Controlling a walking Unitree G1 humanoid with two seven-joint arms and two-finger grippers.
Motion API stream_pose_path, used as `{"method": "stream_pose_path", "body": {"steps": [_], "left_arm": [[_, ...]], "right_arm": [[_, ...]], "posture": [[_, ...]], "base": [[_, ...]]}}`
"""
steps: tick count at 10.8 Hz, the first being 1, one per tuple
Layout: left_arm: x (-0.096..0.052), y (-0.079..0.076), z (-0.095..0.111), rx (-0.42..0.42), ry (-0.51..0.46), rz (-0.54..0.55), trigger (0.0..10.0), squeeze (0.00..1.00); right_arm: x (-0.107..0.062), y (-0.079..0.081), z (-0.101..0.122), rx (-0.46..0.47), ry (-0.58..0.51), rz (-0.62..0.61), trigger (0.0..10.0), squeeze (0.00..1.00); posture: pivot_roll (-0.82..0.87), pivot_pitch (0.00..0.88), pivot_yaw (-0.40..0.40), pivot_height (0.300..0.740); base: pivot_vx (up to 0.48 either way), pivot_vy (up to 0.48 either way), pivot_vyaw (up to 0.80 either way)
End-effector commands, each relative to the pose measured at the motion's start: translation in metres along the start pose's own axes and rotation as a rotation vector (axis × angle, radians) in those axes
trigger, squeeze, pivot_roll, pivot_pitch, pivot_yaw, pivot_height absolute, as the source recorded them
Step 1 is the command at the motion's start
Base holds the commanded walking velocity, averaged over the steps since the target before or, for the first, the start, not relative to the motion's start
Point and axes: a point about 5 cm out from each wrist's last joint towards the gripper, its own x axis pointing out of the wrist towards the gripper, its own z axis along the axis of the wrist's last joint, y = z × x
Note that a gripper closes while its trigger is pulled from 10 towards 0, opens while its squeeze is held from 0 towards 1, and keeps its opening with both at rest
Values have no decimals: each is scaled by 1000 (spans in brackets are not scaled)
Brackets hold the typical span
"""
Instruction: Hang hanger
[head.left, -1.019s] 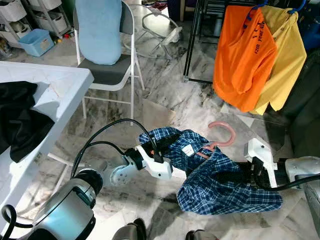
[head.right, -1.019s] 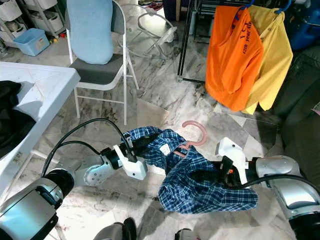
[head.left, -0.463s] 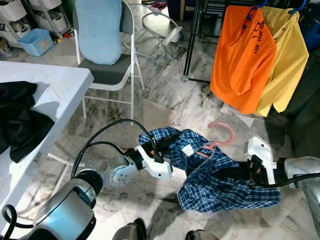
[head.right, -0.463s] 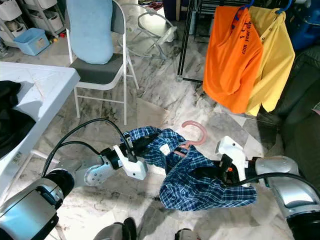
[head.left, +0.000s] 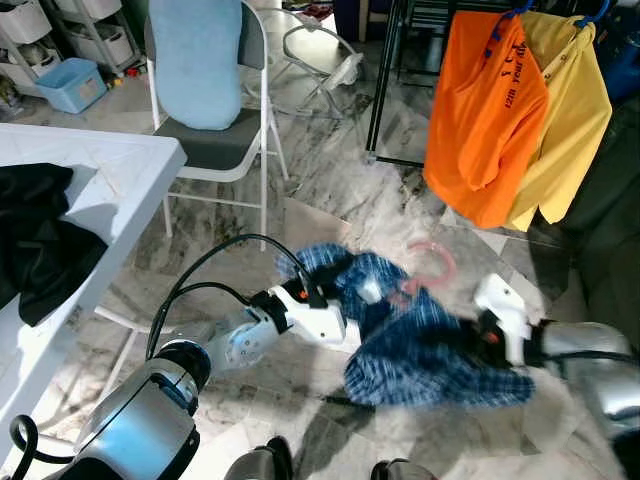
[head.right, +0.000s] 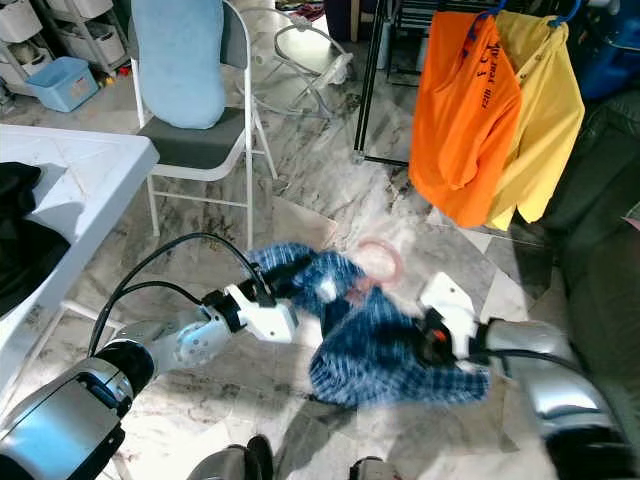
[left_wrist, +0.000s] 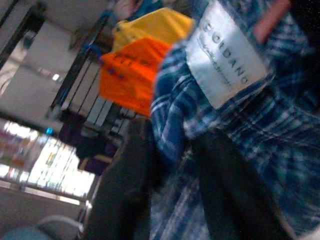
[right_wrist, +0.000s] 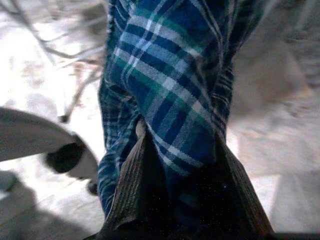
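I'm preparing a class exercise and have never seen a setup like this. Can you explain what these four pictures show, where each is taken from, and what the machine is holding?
This is a humanoid robot with two silver arms. Two pictures come from cameras in its head, looking down; the other two sit on its wrists, looking along the fingers. The left gripper and right gripper each pinch a blue plaid shirt on a pink hanger, held above the marble floor. That part is blurred. Beyond stands a black rack with an orange shirt and a yellow shirt hanging on it.
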Motion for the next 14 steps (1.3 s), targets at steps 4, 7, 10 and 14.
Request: {"method": "stream_pose_path", "body": {"steps": [4,7,10,14], "left_arm": [[-7,8,-13,-179,124,96,10000,1000],[-27,4,-49,-681,486,331,10000,1000],[-42,-7,-58,-874,573,471,10000,1000],[-49,-34,-54,-1018,615,425,10000,1000]], "right_arm": [[8,-11,-2,9,-15,-235,0,0],[16,-9,-11,68,-18,-420,0,0],[28,10,-29,226,-28,-548,0,0],[34,21,-41,339,-72,-784,0,0]], "posture": [[-297,153,75,740],[-292,147,69,740],[-272,137,61,740],[-273,125,73,740]], "base": [[0,0,0],[0,0,0],[0,0,0],[0,0,0]]}}
